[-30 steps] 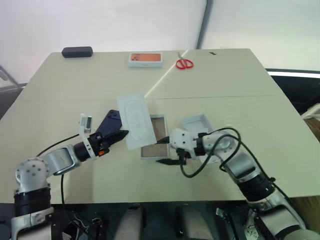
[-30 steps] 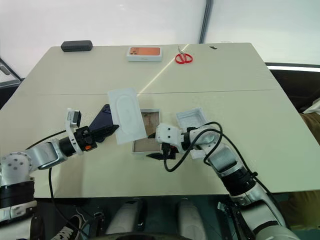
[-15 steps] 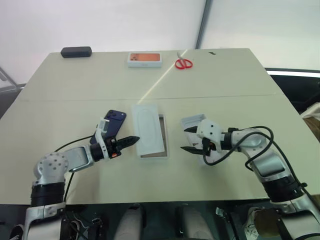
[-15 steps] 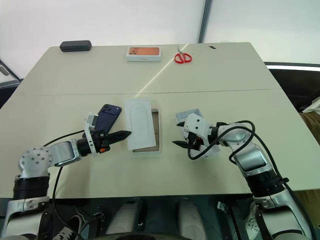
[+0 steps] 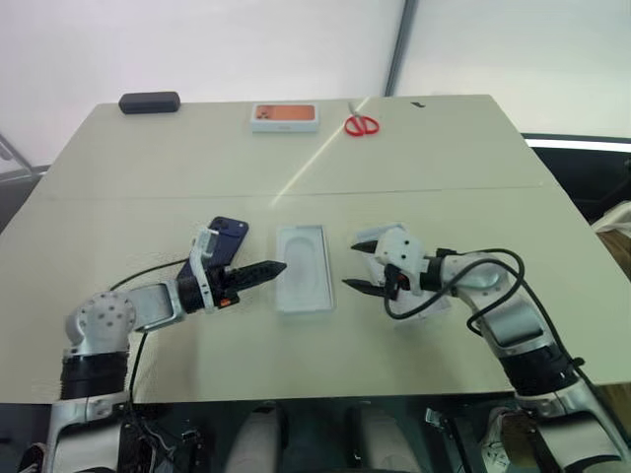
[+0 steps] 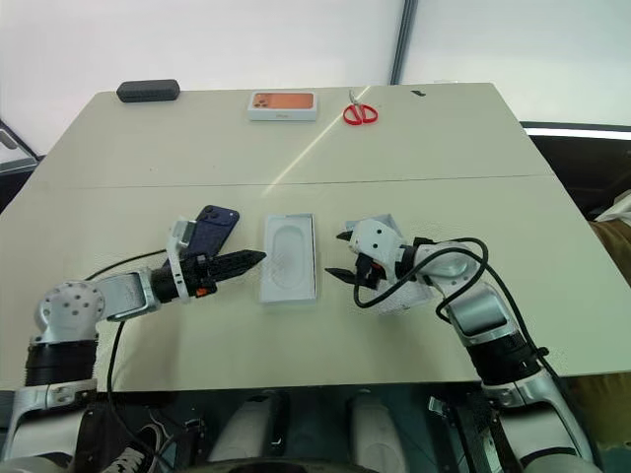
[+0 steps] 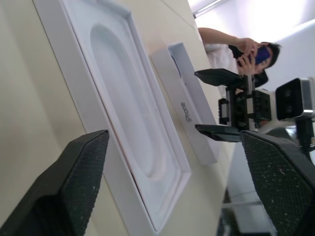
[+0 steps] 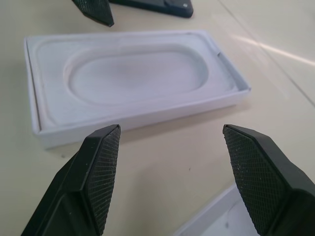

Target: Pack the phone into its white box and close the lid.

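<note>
The white box (image 5: pixel 301 268) lies flat mid-table with a white insert (image 8: pixel 133 73) with a rounded recess seated in it. To its left the navy phone (image 5: pixel 225 239) rests on the table, back up. My left gripper (image 7: pixel 174 135) is open, its fingers (image 5: pixel 261 271) pointing at the box's left side, nothing between them. My right gripper (image 5: pixel 358 266) is open just right of the box, also holding nothing. The lid (image 7: pixel 186 101) lies behind and under my right hand, partly hidden by it.
At the far edge sit a black oblong case (image 5: pixel 150 101), a white box with an orange picture (image 5: pixel 286 116) and red scissors (image 5: pixel 363 125). A person (image 7: pixel 241 49) stands beyond the table in the left wrist view. A cable (image 5: pixel 424 305) loops beside my right wrist.
The white insert, held up tilted by my left gripper a second ago, now lies seated in the box. My left gripper has let go and opened. My right gripper drew back to the right.
</note>
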Motion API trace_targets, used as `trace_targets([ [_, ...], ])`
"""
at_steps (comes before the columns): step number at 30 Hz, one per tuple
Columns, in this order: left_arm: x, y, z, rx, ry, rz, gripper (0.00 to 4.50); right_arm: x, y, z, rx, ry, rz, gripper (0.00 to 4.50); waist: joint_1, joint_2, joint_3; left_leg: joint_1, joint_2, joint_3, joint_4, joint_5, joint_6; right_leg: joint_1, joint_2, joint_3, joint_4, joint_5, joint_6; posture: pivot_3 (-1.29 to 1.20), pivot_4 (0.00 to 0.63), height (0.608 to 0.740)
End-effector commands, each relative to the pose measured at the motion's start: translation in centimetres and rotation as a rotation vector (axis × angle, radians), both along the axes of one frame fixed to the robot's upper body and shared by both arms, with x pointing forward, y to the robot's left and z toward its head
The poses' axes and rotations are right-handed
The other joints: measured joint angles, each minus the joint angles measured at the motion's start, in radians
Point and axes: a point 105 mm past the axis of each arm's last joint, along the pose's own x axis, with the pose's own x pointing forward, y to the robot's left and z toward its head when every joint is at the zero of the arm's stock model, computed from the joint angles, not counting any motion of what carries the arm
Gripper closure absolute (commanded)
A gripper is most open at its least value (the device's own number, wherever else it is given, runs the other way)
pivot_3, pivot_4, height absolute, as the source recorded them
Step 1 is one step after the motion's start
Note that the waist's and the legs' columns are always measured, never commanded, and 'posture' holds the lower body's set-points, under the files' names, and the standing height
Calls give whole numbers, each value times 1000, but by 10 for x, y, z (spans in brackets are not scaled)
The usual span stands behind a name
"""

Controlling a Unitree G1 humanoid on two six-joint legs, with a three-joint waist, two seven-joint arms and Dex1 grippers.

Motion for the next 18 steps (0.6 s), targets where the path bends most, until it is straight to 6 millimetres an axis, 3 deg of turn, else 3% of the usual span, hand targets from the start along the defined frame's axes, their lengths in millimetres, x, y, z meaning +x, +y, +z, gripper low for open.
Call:
trace_targets([
  [1, 7, 11, 23, 27, -162, 68, 24, 2, 10, 23, 95, -50, 12, 1000, 0, 0, 0, 0, 0, 0, 0, 0, 0, 0, 0, 0, 0, 0, 0, 0, 150, 740],
  [4, 9, 17, 34, 45, -276, 103, 24, 0, 23, 27, 131, -45, 38, 1000, 0, 0, 0, 0, 1, 0, 0, 0, 0, 0, 0, 0, 0, 0, 0, 0, 150, 740],
  [8, 16, 31, 30, 200, -412, 180, 24, -3, 49, 27, 152, -35, 100, 1000, -3, 0, 0, 0, 1, 1, -2, 0, 0, -1, -1, 1, 0, 0, -1, 0, 150, 740],
  [9, 18, 36, 28, 224, -436, 201, 0, -3, 57, 25, 141, -38, 112, 1534, -4, 0, 0, 0, 1, 1, -2, 0, 0, -1, 0, 1, -1, 0, -1, 0, 150, 740],
  [10, 18, 40, 29, 232, -460, 214, 0, -3, 62, 22, 116, -51, 124, 1796, -3, 0, 0, 0, 1, 1, -3, 0, 0, -2, 0, 1, 0, 0, -1, 0, 150, 740],
  [15, 19, 51, 27, 299, -543, 243, 0, 6, 79, 6, -7, -100, 148, 4440, 1, 0, 0, 0, 0, 1, -3, 1, -1, -2, 0, 0, 0, 0, -1, 0, 150, 740],
  [18, 17, 55, 26, 317, -565, 247, 0, 9, 85, -2, -62, -126, 155, 4477, 0, 0, 0, 0, 0, 1, -3, 1, -1, -2, -1, 0, -1, 0, -1, 0, 150, 740],
])
